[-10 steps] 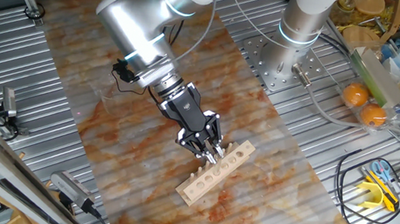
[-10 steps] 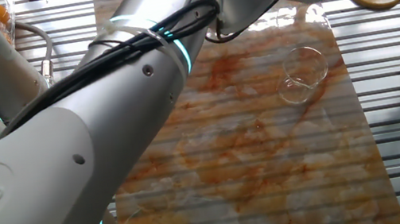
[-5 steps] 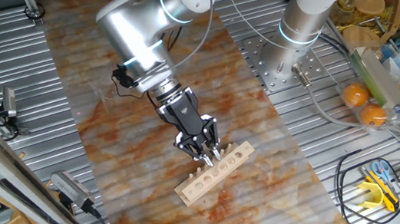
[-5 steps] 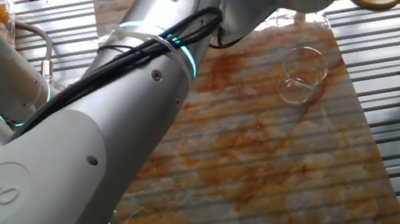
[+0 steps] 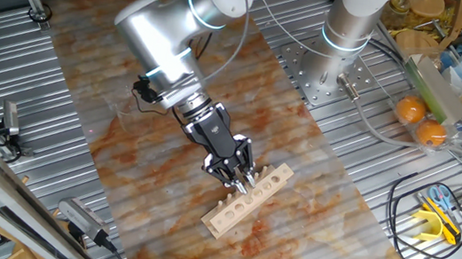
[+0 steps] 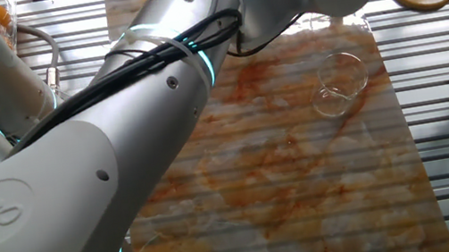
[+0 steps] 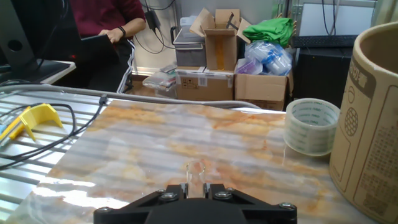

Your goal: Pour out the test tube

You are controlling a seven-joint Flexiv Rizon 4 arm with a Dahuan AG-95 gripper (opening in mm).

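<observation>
Glass tube [image 7: 196, 177] stands between the jaws, which look closed on it, at the wooden rack [image 5: 248, 201]. Gripper [image 5: 242, 180] sits low over the rack. Beaker [image 6: 338, 83] lies well apart toward 2 o'clock on the counter [image 6: 306, 185]. Judged: tube grasped, lowering it into the rack left.

Test tube [image 7: 196, 177]: slender clear glass, faint, upright between end effector [image 7: 196, 190] fingertips.
</observation>
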